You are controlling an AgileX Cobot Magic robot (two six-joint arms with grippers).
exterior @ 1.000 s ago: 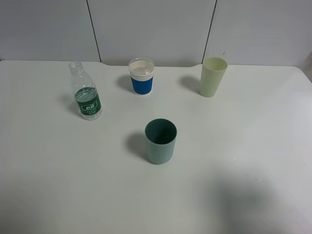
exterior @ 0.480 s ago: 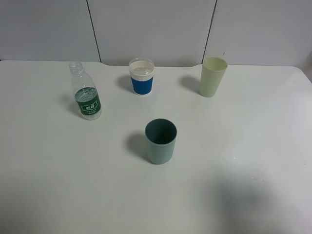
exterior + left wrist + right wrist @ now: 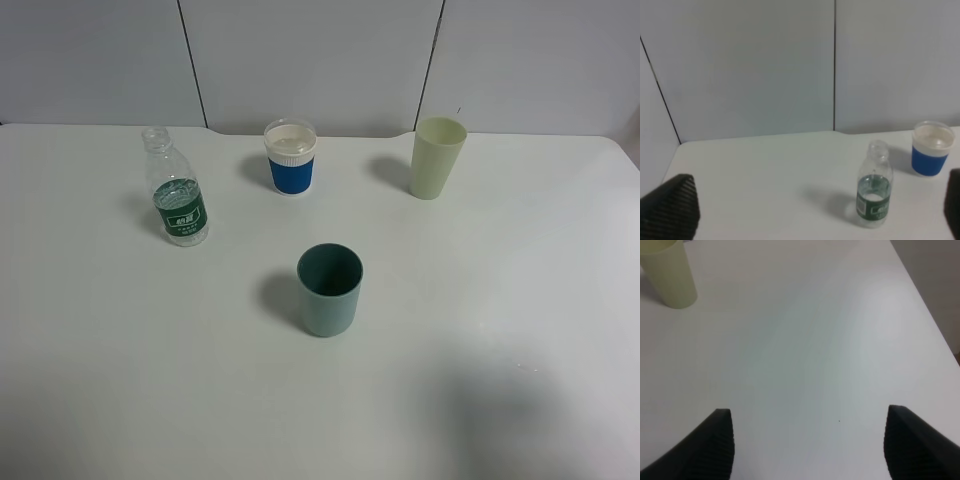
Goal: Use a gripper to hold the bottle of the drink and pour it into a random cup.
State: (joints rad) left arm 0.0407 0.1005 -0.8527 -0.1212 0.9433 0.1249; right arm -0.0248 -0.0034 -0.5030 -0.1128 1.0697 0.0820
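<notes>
The bottle of the drink (image 3: pixel 177 190), clear plastic with a dark green label and no cap, stands upright at the table's left; the left wrist view shows the bottle (image 3: pixel 874 186) too. The cup (image 3: pixel 291 157), white-rimmed with a blue band, stands behind the middle, also seen as the cup (image 3: pixel 932 148) beside the bottle. Neither arm appears in the exterior high view. My left gripper (image 3: pixel 820 210) is open, well short of the bottle, its dark fingers (image 3: pixel 671 206) at the frame edges. My right gripper (image 3: pixel 812 445) is open over bare table, holding nothing.
A dark teal cup (image 3: pixel 329 289) stands near the table's middle. A tall pale green cup (image 3: pixel 437 157) stands at the back right, also in the right wrist view (image 3: pixel 670 274). Grey wall panels back the white table (image 3: pixel 500 300), whose right edge (image 3: pixel 935 330) is near.
</notes>
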